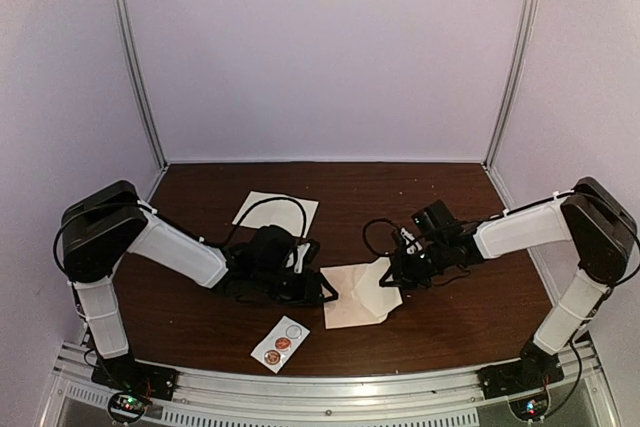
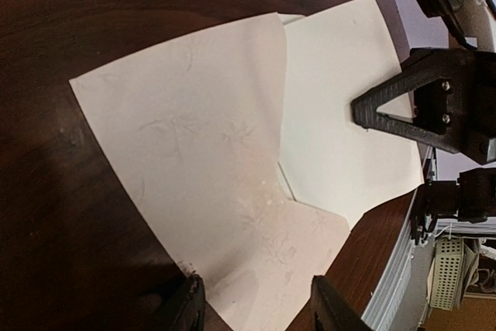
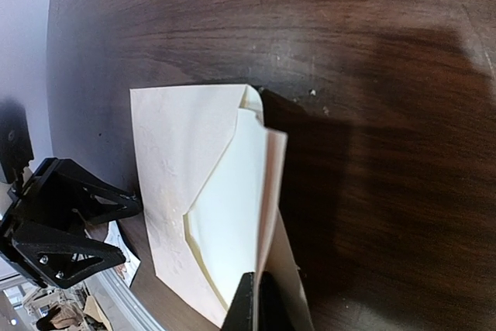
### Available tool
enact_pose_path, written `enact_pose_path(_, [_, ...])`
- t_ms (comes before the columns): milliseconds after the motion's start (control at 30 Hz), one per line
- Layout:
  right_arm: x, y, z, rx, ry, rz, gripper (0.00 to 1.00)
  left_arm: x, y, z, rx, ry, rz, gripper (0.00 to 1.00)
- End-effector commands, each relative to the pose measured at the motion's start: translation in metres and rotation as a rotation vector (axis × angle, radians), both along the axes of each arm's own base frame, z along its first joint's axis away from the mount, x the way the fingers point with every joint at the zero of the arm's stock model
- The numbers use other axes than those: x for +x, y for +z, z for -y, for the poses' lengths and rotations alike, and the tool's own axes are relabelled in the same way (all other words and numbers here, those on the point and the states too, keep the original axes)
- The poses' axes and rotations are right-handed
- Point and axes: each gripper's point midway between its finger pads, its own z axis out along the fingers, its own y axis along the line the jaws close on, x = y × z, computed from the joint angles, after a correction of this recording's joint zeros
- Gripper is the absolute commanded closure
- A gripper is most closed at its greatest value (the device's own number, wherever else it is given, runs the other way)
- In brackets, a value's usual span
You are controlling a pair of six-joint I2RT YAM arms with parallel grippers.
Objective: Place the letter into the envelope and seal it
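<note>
While the right fingers [image 3: 252, 304] are pinching a raised layer of the envelope [image 1: 358, 299], lying on the bench [image 1: 470, 322], the left fingers [image 2: 190, 304] are straddling its edge, half apart. Lifting slowly, left pinning it flat, is looking wisest

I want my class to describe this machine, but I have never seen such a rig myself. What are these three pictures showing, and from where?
These are two robot arms bolted to a brown table. The wide picture looks down from above and behind them. The other two come from a camera on each wrist, so each shows its own fingers. On the table lie a cream envelope, a flat pale sheet further back and a small sticker strip near the front. The right gripper is shut on a raised part of the envelope, apparently its flap. The left gripper sits open at the envelope's opposite edge.
</note>
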Motion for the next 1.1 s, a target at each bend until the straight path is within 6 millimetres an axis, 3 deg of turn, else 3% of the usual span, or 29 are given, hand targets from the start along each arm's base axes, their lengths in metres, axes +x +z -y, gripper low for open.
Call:
enact_pose_path(0, [0.006, 0.009, -0.017, 0.052, 0.007, 0.019, 1.0, 0.002, 0.004, 0.009, -0.026, -0.022, 0.018, 0.53])
enact_pose_path(300, [0.003, 0.008, -0.036, 0.089, 0.027, 0.016, 1.0, 0.002, 0.007, 0.013, -0.039, -0.029, 0.02, 0.54])
enact_pose_path(633, [0.001, 0.008, -0.043, 0.103, 0.029, 0.014, 1.0, 0.0, 0.01, 0.018, -0.06, -0.041, 0.024, 0.54])
enact_pose_path(1067, [0.0, 0.003, -0.051, 0.108, 0.023, 0.012, 1.0, -0.006, -0.001, 0.015, -0.059, -0.037, -0.004, 0.57])
